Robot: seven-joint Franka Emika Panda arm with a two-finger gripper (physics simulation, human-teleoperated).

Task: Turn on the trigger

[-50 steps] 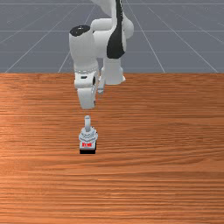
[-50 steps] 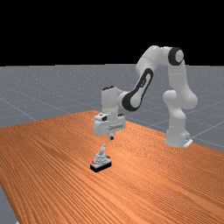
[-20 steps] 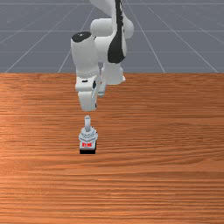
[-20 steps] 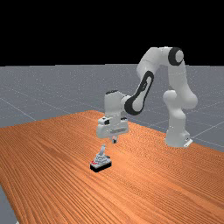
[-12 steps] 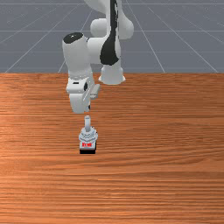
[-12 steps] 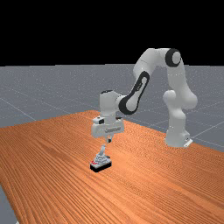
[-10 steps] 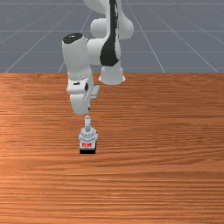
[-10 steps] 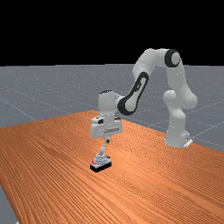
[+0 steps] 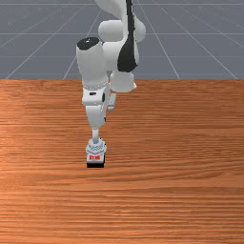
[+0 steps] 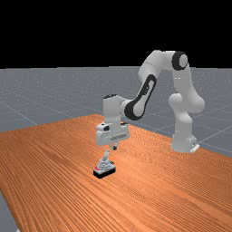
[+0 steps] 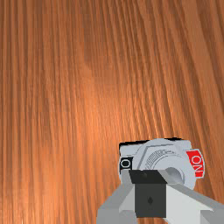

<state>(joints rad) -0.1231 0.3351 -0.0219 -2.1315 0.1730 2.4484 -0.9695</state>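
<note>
My gripper (image 10: 114,147) hangs shut in the far view, slightly above and to the right of the tip of the lever (image 10: 106,155). The grey switch (image 10: 104,167) stands on a black base on the table. In the front view the lever (image 9: 96,136) rises toward the arm from the switch (image 9: 96,148), its top meeting the lower end of my hand in the picture. In the wrist view the gripper (image 11: 148,177) covers part of the switch (image 11: 127,149), between a black label (image 11: 125,164) and a red ON label (image 11: 195,164). Contact with the lever cannot be told.
The orange-brown table (image 9: 176,190) surrounds the switch. Behind it in the front view, the arm's base (image 9: 123,82) stands at the table's back edge.
Over the last half second my hand has shifted toward the front view's right and a little lower, also rightward in the far view. The switch and its lever look unchanged.
</note>
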